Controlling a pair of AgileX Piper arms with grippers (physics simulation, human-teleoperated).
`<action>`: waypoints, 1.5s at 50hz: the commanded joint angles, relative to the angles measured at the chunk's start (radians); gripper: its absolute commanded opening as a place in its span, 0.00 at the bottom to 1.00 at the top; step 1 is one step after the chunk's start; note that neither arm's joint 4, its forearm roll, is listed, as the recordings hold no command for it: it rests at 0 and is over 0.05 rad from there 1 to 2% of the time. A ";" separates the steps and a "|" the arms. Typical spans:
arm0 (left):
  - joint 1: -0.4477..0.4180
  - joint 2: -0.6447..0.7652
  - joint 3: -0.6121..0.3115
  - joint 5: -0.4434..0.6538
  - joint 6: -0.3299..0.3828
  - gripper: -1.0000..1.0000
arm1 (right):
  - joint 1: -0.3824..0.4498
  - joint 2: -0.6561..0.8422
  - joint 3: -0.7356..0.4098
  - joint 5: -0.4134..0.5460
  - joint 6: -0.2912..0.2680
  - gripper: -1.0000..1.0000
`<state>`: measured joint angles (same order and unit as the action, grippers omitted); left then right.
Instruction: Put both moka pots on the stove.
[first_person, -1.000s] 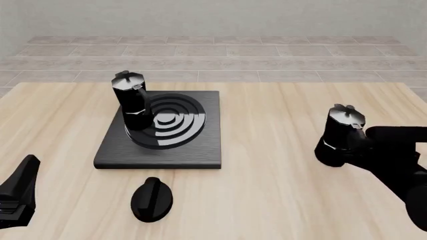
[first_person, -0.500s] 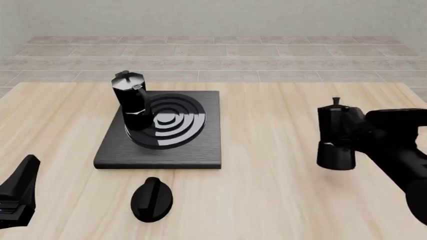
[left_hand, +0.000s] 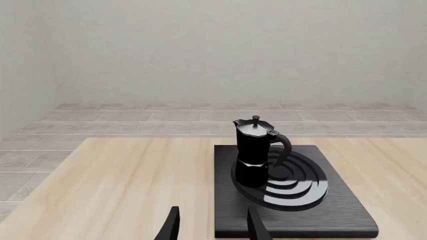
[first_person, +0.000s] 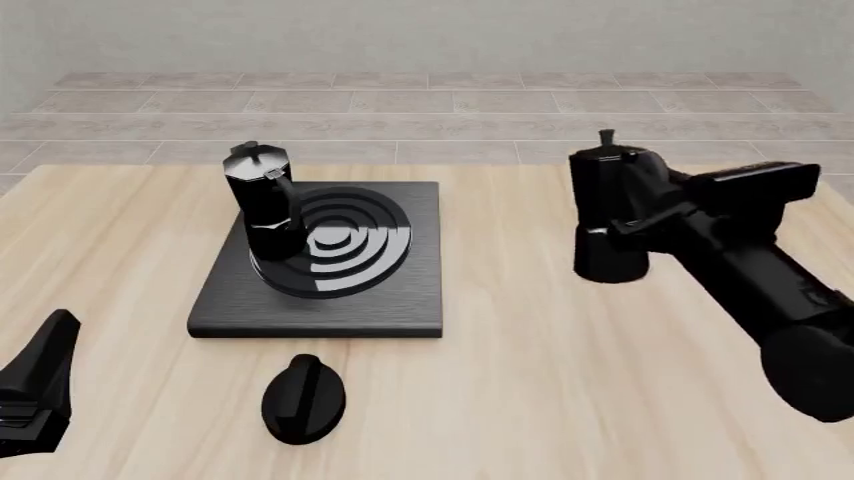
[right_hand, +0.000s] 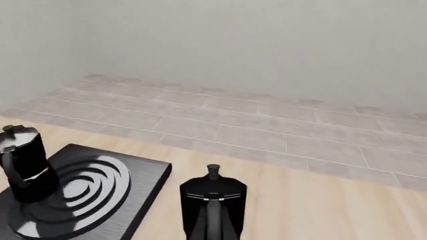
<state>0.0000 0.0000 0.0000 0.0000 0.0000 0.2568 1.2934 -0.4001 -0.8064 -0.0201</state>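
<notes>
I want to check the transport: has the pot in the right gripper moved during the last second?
Yes. In the front view the held pot now sits higher and further left, nearer the stove, carried by the right gripper.

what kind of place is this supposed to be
Likely a simulated kitchen-style tabletop: a light wooden table carries a black stove with a ring burner, one moka pot on it, and tiled floor runs behind to a plain wall.
</notes>
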 joint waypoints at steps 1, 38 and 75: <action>0.000 0.000 0.000 0.000 0.000 1.00 | 0.122 0.040 -0.077 -0.129 -0.021 0.00; 0.000 0.000 0.000 0.000 0.000 1.00 | 0.308 0.440 -0.426 -0.316 0.077 0.00; 0.000 0.000 0.000 0.000 0.000 1.00 | 0.387 0.648 -0.653 -0.293 0.162 0.00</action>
<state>0.0000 0.0000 0.0000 0.0000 0.0000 0.6230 1.9237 -0.9854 -1.0993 0.1162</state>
